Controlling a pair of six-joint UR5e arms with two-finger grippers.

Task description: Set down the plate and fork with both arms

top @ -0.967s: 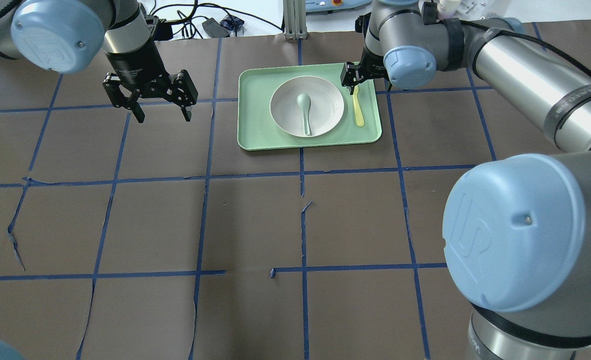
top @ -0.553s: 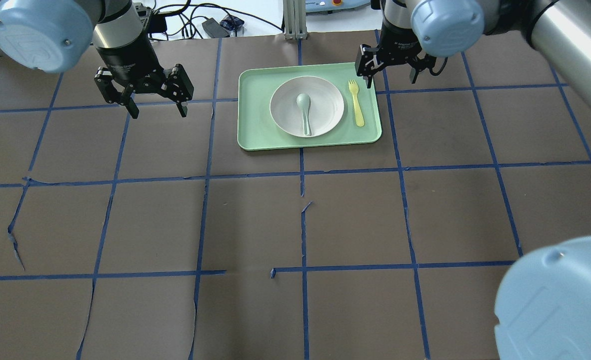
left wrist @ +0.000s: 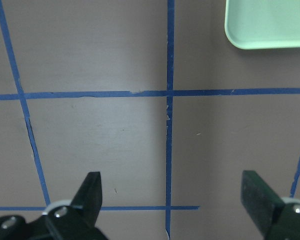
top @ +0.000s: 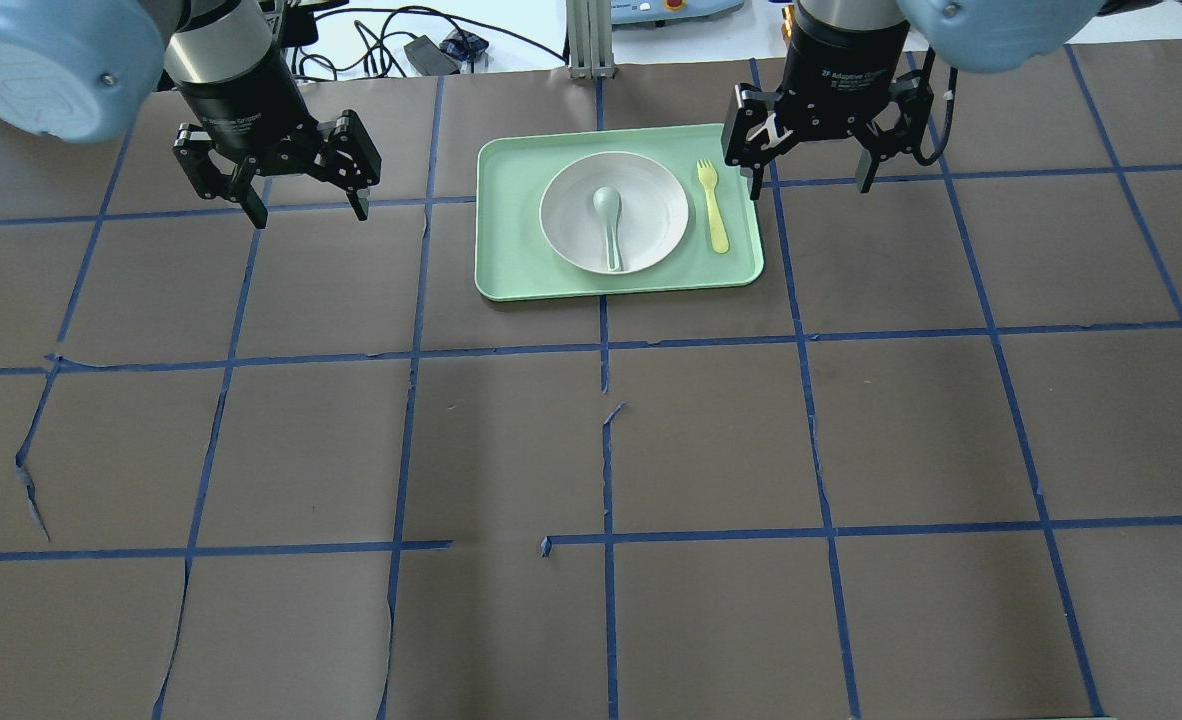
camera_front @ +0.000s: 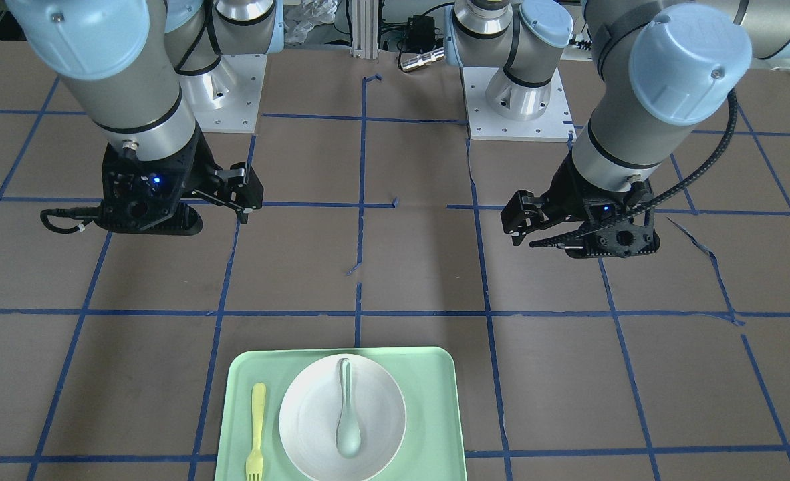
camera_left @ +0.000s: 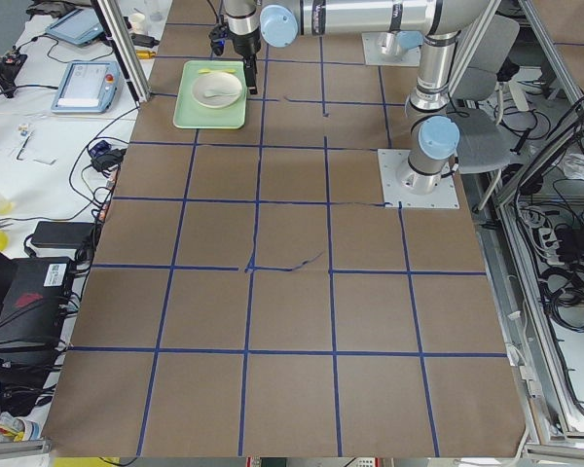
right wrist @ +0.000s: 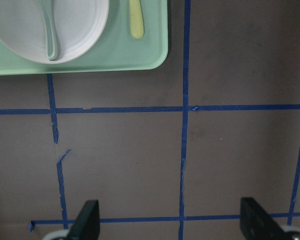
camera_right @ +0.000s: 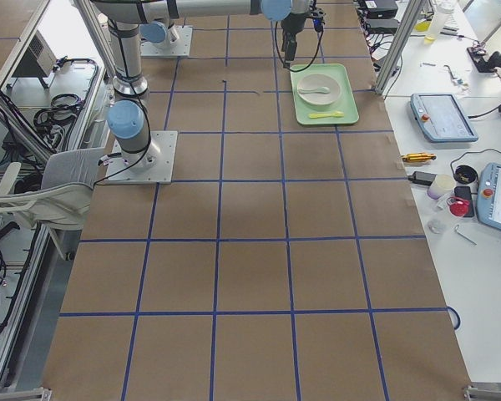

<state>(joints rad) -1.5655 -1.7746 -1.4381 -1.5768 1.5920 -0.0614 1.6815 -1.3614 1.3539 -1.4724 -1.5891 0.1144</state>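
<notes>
Clock directions are per the overhead view.

Tray sits at 12 o'clock on the table. Plate is on it, roughly centred, with a spoon lying in it. Fork is flat on the tray at the plate's 3 o'clock, just beside the rim, tines toward 12.

Left gripper hangs over bare table at the tray's 9 o'clock, well apart, fingers spread wide, holding nothing. Right gripper is at the tray's 3 o'clock, also spread and empty. Its inner finger lines up with the tray's edge, near the fork.

My read: both items look placed, so what's left is clearing the arms.

- Right arm: go up first, then out toward 3. Don't sweep toward 9, though that finger is well above the tray rim and the fork.
- Left arm: has margin, so retract toward 9.
- Keep both grippers spread; closing gains nothing.
</notes>
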